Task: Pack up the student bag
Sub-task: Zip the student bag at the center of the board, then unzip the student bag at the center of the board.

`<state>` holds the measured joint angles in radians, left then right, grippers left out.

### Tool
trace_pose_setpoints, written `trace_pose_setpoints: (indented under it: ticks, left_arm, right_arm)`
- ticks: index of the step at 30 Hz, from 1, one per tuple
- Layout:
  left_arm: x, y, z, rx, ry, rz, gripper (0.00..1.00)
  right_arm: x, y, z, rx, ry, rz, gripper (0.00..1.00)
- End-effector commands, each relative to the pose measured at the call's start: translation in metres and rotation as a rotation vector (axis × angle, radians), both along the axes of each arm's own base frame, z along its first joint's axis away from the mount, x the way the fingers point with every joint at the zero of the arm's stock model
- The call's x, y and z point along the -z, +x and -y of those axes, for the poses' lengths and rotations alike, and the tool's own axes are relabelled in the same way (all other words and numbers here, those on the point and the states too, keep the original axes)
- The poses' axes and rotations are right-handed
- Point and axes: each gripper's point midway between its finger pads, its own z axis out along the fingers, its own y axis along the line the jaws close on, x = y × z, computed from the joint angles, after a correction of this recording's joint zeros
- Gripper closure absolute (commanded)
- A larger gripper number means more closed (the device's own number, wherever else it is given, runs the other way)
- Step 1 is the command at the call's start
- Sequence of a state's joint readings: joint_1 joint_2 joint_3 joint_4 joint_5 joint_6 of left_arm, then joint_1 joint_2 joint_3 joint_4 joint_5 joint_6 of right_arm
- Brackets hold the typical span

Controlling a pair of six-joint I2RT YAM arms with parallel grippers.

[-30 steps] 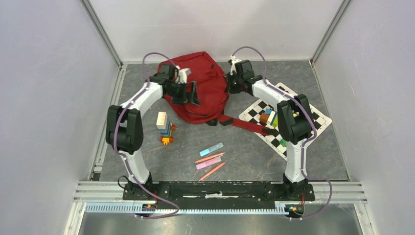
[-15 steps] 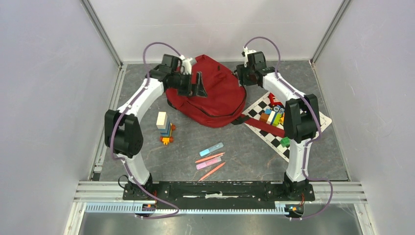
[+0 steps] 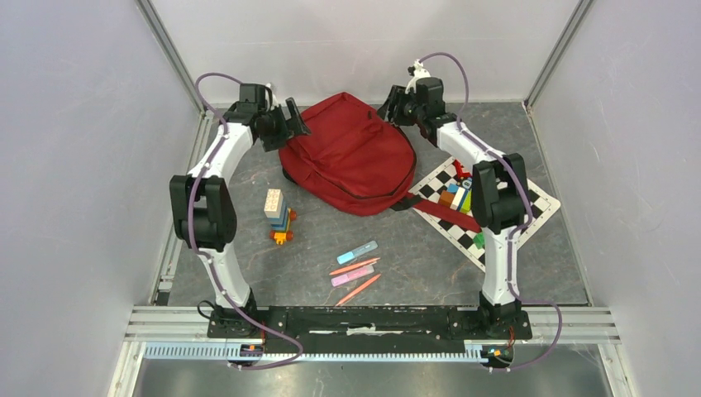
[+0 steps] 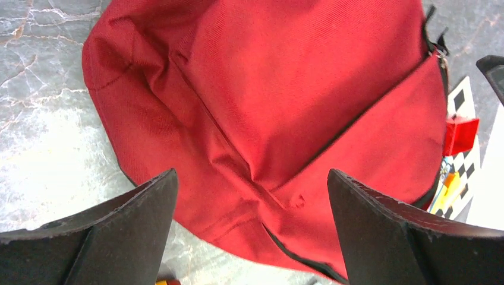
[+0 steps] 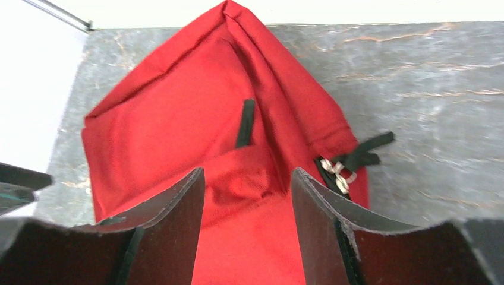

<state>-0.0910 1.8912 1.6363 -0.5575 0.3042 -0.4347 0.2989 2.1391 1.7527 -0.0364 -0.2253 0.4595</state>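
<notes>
Grey table [image 3: 248, 256]: red bag [image 3: 351, 161] lies flat at far centre, front pocket up, strap trailing onto checkered mat [image 3: 529, 198] on R. L gripper [image 4: 251, 178] by bag's far-L edge, jaws wide apart, nothing held. R gripper [image 5: 247, 173] over bag's far-R corner, jaws apart, fabric showing btwn, nothing clamped. Block stack [image 3: 278, 217] near-L of bag. Markers [image 3: 357, 266] closer to arm bases.

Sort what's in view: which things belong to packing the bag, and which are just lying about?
Job: dark red fabric backpack; likely cargo: stacked coloured toy bricks; pink, blue and orange pens.
Lying about: black-and-white checkered mat.
</notes>
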Motion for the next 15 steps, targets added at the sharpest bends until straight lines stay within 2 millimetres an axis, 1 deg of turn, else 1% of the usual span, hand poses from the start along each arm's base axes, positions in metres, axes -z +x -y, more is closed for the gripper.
trace_pose_setpoints:
  ticks: [1,3,5,7,9,11,15]
  left_arm:
    - [-0.004,0.032,0.002,-0.051,-0.031,0.051,0.00]
    - [0.001,0.039,0.005,-0.041,-0.044,0.056,0.00]
    - [0.005,0.047,0.007,-0.039,-0.051,0.067,0.00]
    - [0.013,0.052,0.008,-0.034,-0.048,0.054,0.03]
    - [0.019,0.055,0.009,-0.026,-0.052,0.041,0.09]
    - [0.024,0.057,0.011,-0.016,-0.057,0.037,0.18]
    - [0.040,0.059,0.015,0.008,-0.068,0.004,0.48]
  right_arm:
    - [-0.020,0.020,-0.032,-0.045,0.199,0.040,0.41]
    - [-0.011,0.021,-0.030,-0.018,0.181,0.014,0.40]
    - [-0.002,0.016,-0.024,0.011,0.151,-0.005,0.38]
    - [0.006,0.011,-0.021,0.019,0.136,-0.025,0.37]
    - [0.013,0.006,-0.021,0.022,0.126,-0.049,0.36]
    - [0.019,0.001,-0.025,0.012,0.119,-0.063,0.35]
    - [0.030,-0.005,-0.042,-0.022,0.121,-0.086,0.37]
